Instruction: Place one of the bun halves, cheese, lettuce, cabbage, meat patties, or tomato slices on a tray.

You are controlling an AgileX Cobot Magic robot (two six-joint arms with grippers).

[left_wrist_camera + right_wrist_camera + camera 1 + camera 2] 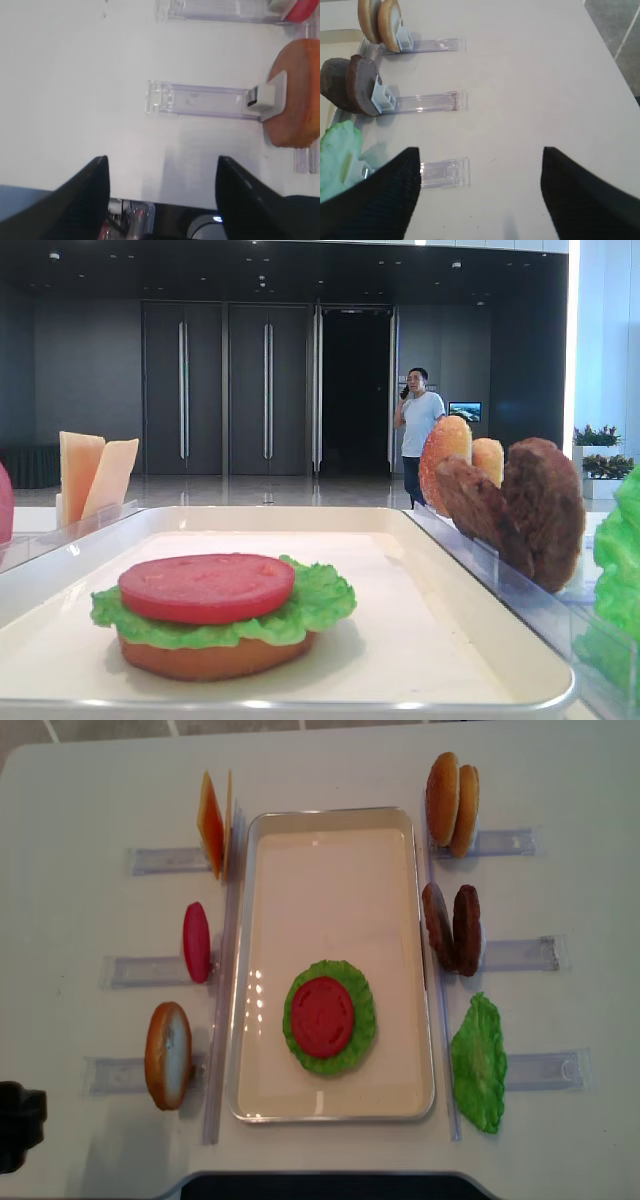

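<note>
Left hand (pixel 162 200) shows in its wrist view as two dark fingers spread apart at the lower edge, nothing between them, over bare white desk (pixel 75 75); the overhead view catches only a dark corner of that arm at the lower left. Going down the left side overhead: cheese (pixel 214 824) stands on edge at upper left, a spare tomato slice (pixel 196 942) below it, and a bun half (pixel 168 1055) at lower left, each in a clear holder (pixel 165 860). At centre lies the tray (pixel 335 818), carrying lettuce (pixel 330 1017) with a tomato slice on top (pixel 323 1016); only the low front view reveals a bun half under that stack (pixel 215 658), plus a person on a phone (pixel 418 430) far behind. Right of the tray stand two more bun halves (pixel 452 804), the meat patties (pixel 452 928) and a second lettuce leaf (pixel 479 1063). Right hand (pixel 480 192) appears only in its own wrist view, fingers wide apart and empty, above the desk beside those holders.
</note>
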